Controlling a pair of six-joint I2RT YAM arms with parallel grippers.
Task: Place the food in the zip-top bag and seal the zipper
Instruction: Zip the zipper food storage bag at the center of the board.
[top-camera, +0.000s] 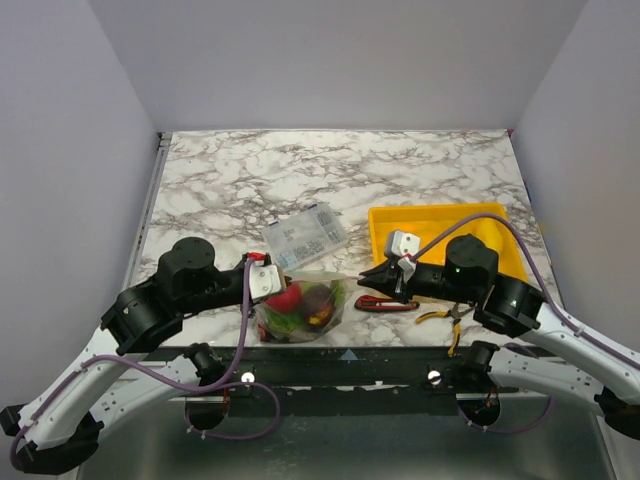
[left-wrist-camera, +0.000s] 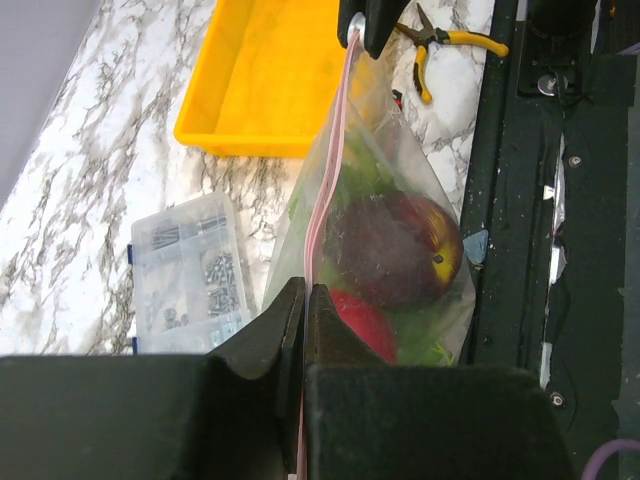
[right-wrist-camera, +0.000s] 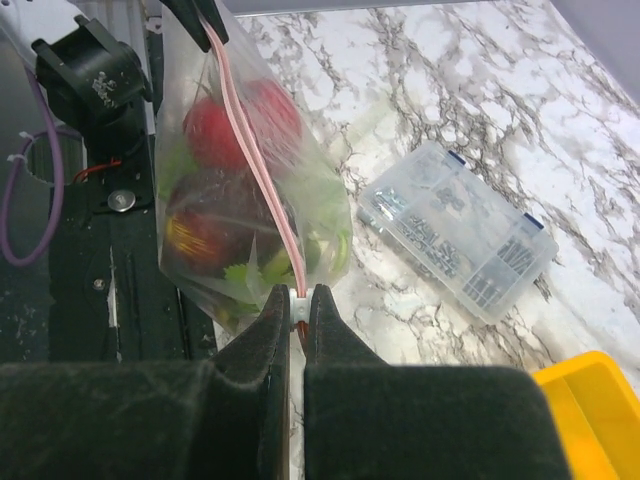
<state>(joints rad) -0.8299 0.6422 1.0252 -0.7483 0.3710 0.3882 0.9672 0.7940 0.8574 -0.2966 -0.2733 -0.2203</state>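
The clear zip-top bag (top-camera: 300, 312) hangs stretched between my two grippers at the table's near edge. The food is inside it: a dark purple and yellow piece (left-wrist-camera: 400, 245), a red piece (left-wrist-camera: 362, 318) and green leaves (right-wrist-camera: 250, 272). The pinkish-red zipper (left-wrist-camera: 322, 200) runs taut along the bag's mouth from one gripper to the other. My left gripper (left-wrist-camera: 304, 295) is shut on the zipper's left end. My right gripper (right-wrist-camera: 302, 298) is shut on the zipper (right-wrist-camera: 258, 170) at its right end, with a small white piece between the pads.
A clear compartment box (top-camera: 305, 235) of small parts lies just behind the bag. The yellow tray (top-camera: 450, 222) sits at the right. A red-handled knife (top-camera: 385, 303) and yellow-handled pliers (top-camera: 447, 318) lie in front of the tray. The black front rail (top-camera: 340, 365) runs under the bag.
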